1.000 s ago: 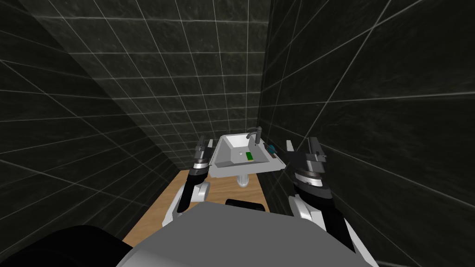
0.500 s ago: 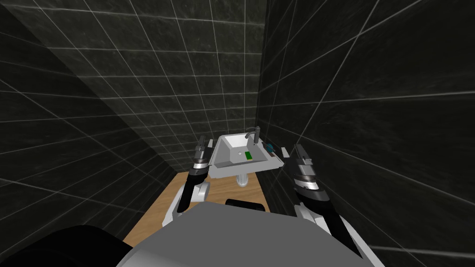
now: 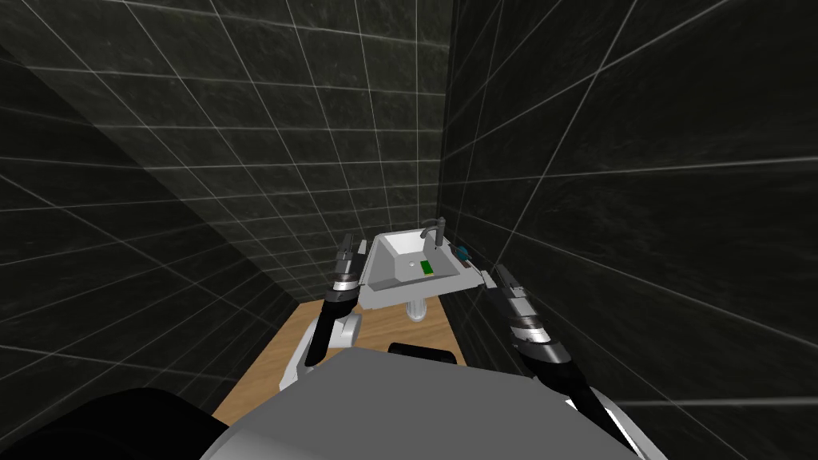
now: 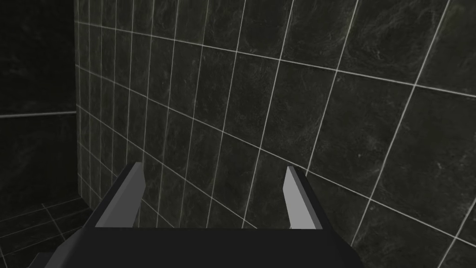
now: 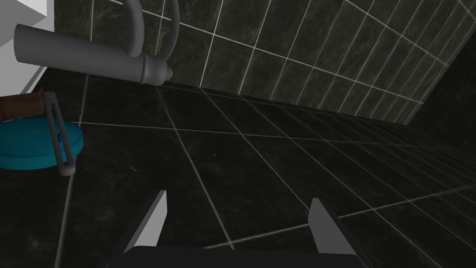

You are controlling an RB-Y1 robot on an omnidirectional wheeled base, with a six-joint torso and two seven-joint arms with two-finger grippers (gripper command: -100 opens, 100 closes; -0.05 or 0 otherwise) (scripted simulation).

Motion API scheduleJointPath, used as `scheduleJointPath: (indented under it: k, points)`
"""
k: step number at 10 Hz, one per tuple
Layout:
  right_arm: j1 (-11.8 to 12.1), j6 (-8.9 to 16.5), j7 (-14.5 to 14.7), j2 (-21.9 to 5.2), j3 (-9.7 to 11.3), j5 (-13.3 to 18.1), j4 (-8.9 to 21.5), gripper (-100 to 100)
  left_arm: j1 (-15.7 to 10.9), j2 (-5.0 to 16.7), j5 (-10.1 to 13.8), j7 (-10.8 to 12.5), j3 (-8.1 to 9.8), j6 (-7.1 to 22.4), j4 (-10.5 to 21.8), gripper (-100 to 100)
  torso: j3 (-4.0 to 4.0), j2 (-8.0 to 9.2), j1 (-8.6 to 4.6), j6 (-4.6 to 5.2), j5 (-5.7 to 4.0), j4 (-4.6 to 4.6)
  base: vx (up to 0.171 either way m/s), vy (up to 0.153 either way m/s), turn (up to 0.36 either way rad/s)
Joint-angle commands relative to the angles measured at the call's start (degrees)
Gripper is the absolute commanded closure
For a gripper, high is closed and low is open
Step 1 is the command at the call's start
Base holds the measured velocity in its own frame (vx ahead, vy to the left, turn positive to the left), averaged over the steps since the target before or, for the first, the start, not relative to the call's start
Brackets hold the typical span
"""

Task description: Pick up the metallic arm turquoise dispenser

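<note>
Hovering: my right gripper (image 5: 239, 196), fingers spread, empty.
Turquoise dispenser (image 5: 28, 146): near it, untouched, on sink (image 3: 383, 270).
Left gripper (image 4: 214, 165): spread, beside sink.

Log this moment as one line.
phase: pre-grasp | right gripper: open, turquoise dispenser off to its side, ungrasped | dispenser: on sink rim by faucet | left gripper: open, beside sink

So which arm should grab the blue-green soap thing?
Probably the right. The turquoise dispenser sits on the right edge of the sink, close beside the open right gripper. The left gripper, open too, is across the basin.
</note>
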Motion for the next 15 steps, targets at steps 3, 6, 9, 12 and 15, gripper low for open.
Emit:
scheduleJointPath:
  k: [3,6,9,12,15]
  points:
    - [1.48,0.83,0.28,-5.33,0.41,-0.21,3.13,-100,0.0,0.0,0.0,0.0,0.0,0.0,0.0,0,-0.01,-0.02,-0.02,-0.02,0.0,0.0,-0.006,0.038,-0.054]
    - [4.01,1.35,0.6,-10.54,1.37,-0.22,7.54,-100,0.0,0.0,0.0,0.0,0.0,0.0,0.0,0,-0.03,-0.05,-0.02,-0.03,0.0,0.0,0.005,0.041,-0.074]
    - [5.26,1.64,0.74,-14.74,1.98,-0.14,9.91,-100,0.0,0.0,0.0,0.0,0.0,0.0,0.0,0,-0.01,-0.01,0.08,-0.02,0.02,0.0,-0.003,0.055,-0.059]
    - [7.66,2.27,0.97,-19.57,3.44,0.22,14.7,-100,-0.01,0.0,0.0,0.0,0.0,0.0,0.0,0,-0.03,-0.07,0.03,-0.04,0.02,0.0,0.009,0.054,-0.066]
    - [8.8,2.59,1.06,-23.85,4.27,0.51,17.44,-100,-0.01,0.0,0.0,0.0,0.0,0.0,0.0,0,-0.05,-0.1,-0.04,-0.05,0.0,-0.01,0.009,0.043,-0.033]
